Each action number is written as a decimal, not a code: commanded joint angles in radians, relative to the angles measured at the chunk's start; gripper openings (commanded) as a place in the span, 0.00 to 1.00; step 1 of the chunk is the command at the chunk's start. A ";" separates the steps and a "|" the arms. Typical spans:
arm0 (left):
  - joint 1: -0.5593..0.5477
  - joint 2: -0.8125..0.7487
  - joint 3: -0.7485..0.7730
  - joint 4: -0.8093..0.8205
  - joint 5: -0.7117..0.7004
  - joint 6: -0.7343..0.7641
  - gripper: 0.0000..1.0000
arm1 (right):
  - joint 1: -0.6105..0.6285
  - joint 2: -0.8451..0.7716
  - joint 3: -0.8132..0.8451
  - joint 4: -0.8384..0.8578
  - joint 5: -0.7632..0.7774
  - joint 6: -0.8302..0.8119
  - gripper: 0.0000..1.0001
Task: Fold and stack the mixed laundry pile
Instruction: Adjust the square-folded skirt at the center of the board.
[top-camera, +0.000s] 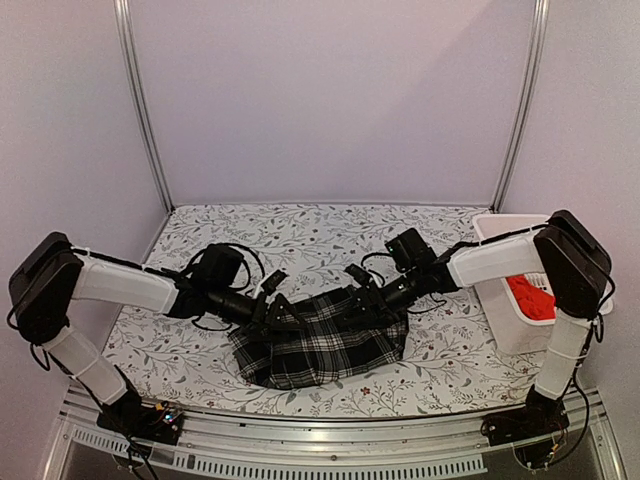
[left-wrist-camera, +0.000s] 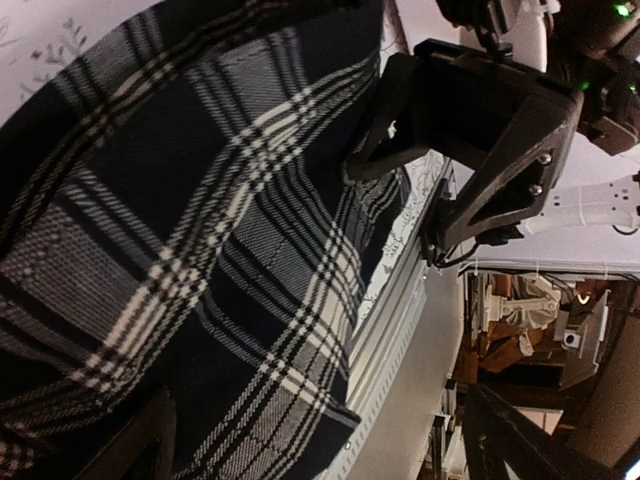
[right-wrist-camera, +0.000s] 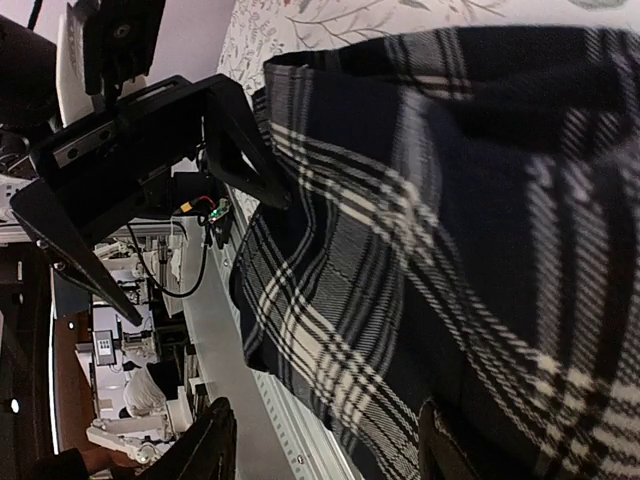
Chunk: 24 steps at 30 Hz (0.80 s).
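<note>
Lying long-axis left-right, plaid garment (top-camera: 320, 345) close to left claw (top-camera: 283, 318) and right claw (top-camera: 362, 297).

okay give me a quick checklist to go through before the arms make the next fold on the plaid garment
1. Left gripper at the plaid garment: ok, it sits at the cloth's upper left edge.
2. Right gripper at the garment: ok, at the upper right edge.
3. Firm pinch on both sides: not ok; the left gripper is wide open.
4. Garment fully on the floral table cover: ok, the top view shows its near edge lying short of the metal rail.
5. Red shirt out of the way: ok, it is in the white basket.
6. Fold area behind the garment: ok, only bare cover shows there.
</note>
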<state>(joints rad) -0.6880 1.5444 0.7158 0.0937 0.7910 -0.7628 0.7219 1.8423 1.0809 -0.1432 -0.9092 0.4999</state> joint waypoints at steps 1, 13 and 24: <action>0.033 0.083 -0.079 0.097 -0.068 -0.067 1.00 | -0.051 0.071 -0.105 0.135 -0.013 0.083 0.61; 0.073 0.301 0.205 -0.234 -0.361 0.056 1.00 | -0.062 0.166 -0.046 0.149 -0.094 0.008 0.61; -0.029 -0.032 0.454 -0.464 -0.688 0.369 1.00 | -0.195 -0.112 0.069 0.008 -0.063 0.001 0.64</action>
<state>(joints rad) -0.6636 1.6798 1.1385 -0.3115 0.2356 -0.5579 0.5793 1.8595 1.1339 -0.0658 -1.0065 0.5232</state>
